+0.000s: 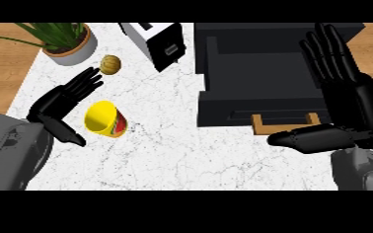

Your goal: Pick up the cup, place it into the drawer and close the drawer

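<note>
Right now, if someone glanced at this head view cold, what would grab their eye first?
The yellow cup, standing upright on the white marble counter, with the open left hand right beside it. Next, the big dark drawer unit at the right, its drawer pulled open, and the right hand resting open by it. A potted plant sits at the top left.

We see a white marble counter (pixel 175 148) on wood; potted plant (pixel 67 42) at ten o'clock, toaster (pixel 157 42) at twelve.
</note>
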